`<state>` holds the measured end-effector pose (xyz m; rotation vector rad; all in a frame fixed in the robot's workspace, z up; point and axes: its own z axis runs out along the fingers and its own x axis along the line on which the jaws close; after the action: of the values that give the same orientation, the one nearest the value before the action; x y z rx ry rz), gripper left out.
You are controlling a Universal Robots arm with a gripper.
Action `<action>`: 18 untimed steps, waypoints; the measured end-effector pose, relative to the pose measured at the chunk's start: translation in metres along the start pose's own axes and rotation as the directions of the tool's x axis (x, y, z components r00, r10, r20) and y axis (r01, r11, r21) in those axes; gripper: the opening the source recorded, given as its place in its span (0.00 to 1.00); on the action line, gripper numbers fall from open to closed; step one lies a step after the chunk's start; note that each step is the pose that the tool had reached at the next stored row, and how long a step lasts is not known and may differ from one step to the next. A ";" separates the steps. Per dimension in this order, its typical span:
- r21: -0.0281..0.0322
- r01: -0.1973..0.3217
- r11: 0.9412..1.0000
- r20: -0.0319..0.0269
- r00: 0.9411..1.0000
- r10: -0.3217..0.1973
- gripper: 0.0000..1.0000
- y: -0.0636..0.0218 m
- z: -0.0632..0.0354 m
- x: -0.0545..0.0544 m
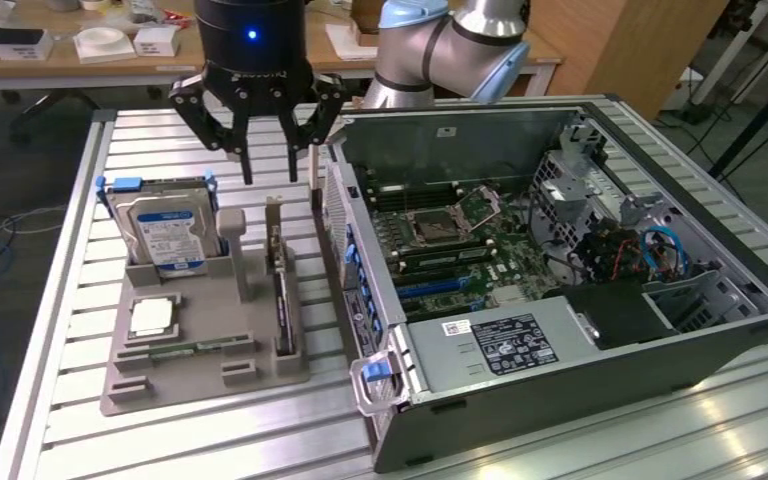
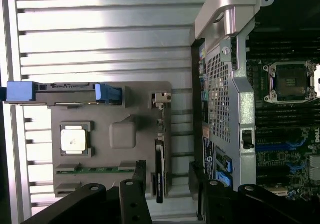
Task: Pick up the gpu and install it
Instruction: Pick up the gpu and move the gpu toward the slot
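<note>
Black gpu (image 1: 281, 295) stands edgewise in its grey holder (image 1: 184, 378) — end effector (image 1: 268, 172) (jaws apart) hovers above, seemingly empty.

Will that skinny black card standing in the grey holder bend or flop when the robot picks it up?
Probably stiff, not floppy: the gpu stands straight on its thin edge in the grey holder. Being so thin, it likely weighs little. Outside its slot it would probably tip over, since that edge is narrow.
</note>
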<state>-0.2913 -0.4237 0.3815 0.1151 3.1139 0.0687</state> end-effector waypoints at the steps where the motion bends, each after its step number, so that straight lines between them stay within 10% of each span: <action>1: 0.000 0.000 1.000 0.000 1.000 0.000 0.47 -0.0011 0.0000 0.000; 18: 0.000 0.000 1.000 0.000 1.000 0.000 0.47 -0.0081 0.0002 -0.001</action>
<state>-0.2912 -0.4318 0.3810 0.1150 3.1140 0.0687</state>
